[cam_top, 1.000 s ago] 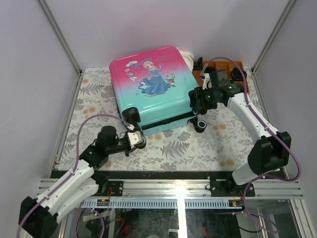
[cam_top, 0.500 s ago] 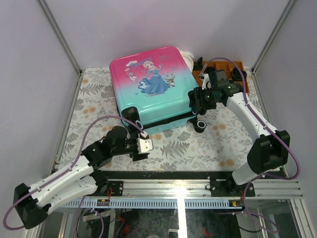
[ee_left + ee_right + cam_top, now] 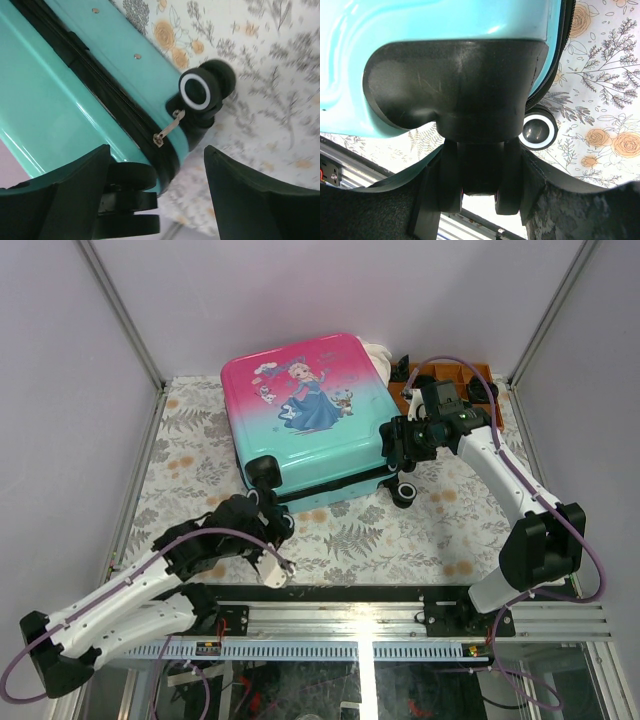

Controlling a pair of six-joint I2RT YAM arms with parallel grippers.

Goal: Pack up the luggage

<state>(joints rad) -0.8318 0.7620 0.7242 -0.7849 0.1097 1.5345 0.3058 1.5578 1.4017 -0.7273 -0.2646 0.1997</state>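
Observation:
The luggage (image 3: 305,420), pink fading to teal with a princess print, lies closed and flat on the floral table. My left gripper (image 3: 277,550) stands open just in front of the case's near-left corner. In the left wrist view its fingers (image 3: 75,200) straddle that corner, with a black twin wheel (image 3: 131,197) beside the left finger. A metal zipper pull (image 3: 167,129) hangs on the black zip band. My right gripper (image 3: 403,445) is at the case's right corner, shut on a black twin wheel (image 3: 480,172). A white-rimmed wheel (image 3: 538,131) shows beyond it.
An orange compartment tray (image 3: 455,375) sits at the back right, behind my right arm. White cloth (image 3: 380,352) pokes out behind the case. Metal frame posts rise at both sides, and a rail (image 3: 360,615) runs along the near edge.
My left gripper has opened, risen a little and turned. The right arm and the case have not moved.

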